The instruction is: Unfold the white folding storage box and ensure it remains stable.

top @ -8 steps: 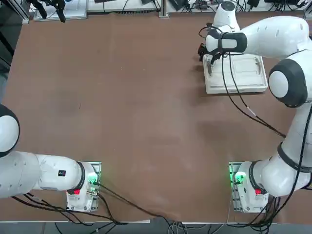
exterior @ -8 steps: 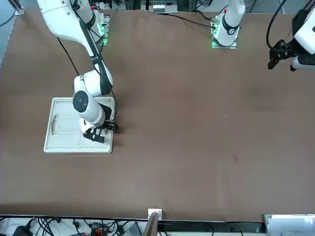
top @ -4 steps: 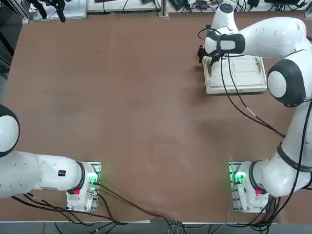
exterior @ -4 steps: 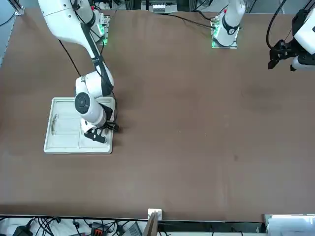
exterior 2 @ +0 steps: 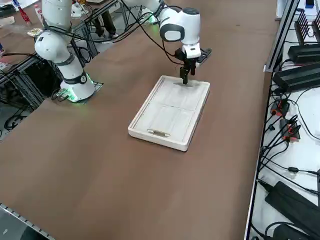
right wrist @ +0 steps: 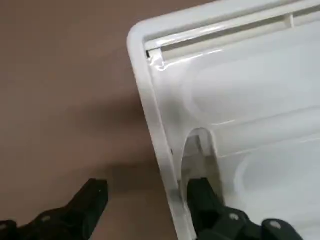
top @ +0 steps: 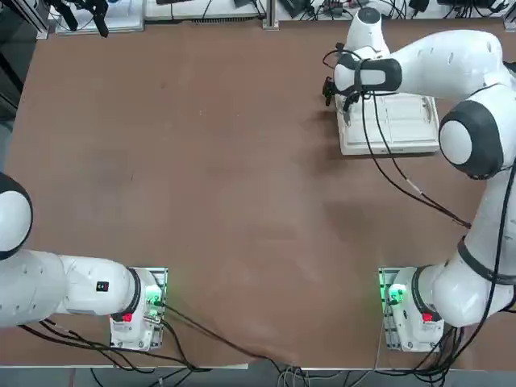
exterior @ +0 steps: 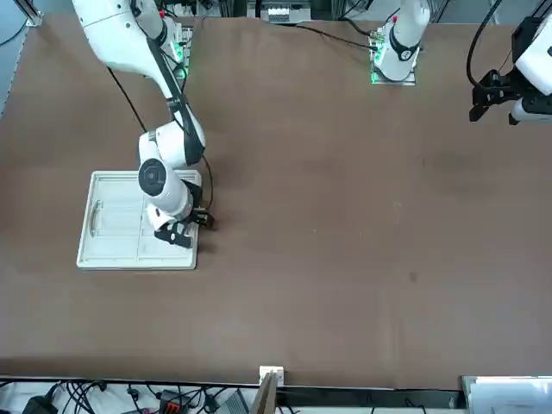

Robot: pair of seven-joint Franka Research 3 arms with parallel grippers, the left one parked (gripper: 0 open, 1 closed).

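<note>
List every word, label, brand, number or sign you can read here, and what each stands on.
No text can be read on the white box, the table or the right arm.
Black power bricks: any print is too small to read.

White, rounded arm [top: 476, 121] with grey joint bands and looping black cables [top: 501, 234]

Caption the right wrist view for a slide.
Open right gripper astride the rim of the folded white storage box, one finger at an oval handle hole.
</note>
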